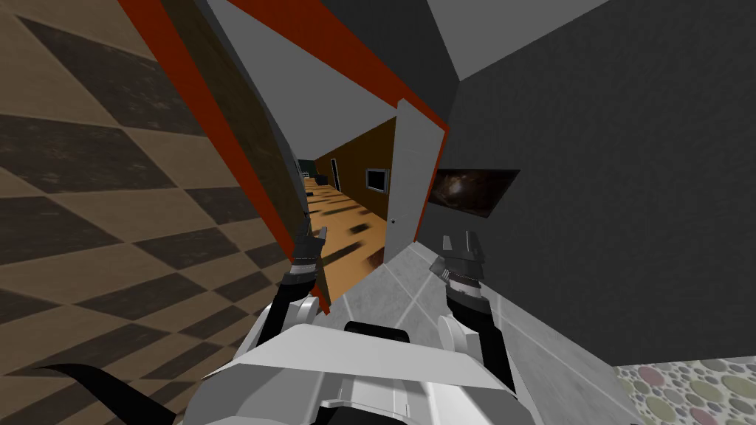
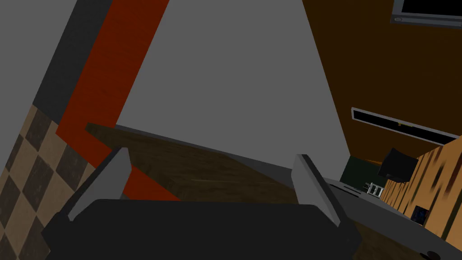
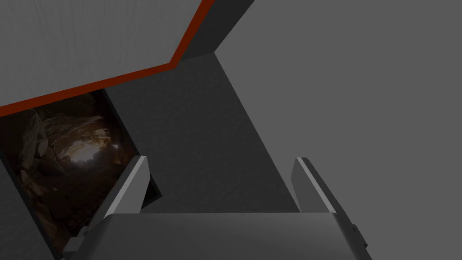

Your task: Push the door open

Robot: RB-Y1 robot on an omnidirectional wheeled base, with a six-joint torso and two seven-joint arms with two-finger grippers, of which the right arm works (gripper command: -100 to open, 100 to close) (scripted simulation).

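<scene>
Head view: door swung open ahead, both grippers spread wide

I'm on a light grey tiled floor [image 1: 413, 291], facing a doorway edged by a red door frame [image 1: 193, 96]. The door [image 1: 410, 173] is a plain pale grey slab on the right side of the opening. It is swung well open and seen nearly edge-on, with a small knob low on its face. Through the gap an orange plank floor [image 1: 347, 221] with dark streaks runs away along a brown wall [image 1: 354, 159].

A tan and brown checkered wall [image 1: 96, 192] is on my left. On my right is a dark grey wall [image 1: 605, 184] carrying a dim, cave-like picture [image 1: 472, 188]. A pebble-patterned rug [image 1: 686, 395] is cut off at the corner.

The left gripper [image 1: 314, 237] hangs just beside the left jamb of the frame, apart from the door, with its fingers [image 2: 106, 180] set wide on nothing. The right gripper [image 1: 459, 242] sits over the tiles near the door's foot, fingers [image 3: 131, 189] equally wide and empty.

I cannot make out the furniture at the far end of the corridor. In the right wrist view I cannot tell whether the pale plane edged in red is the door
</scene>
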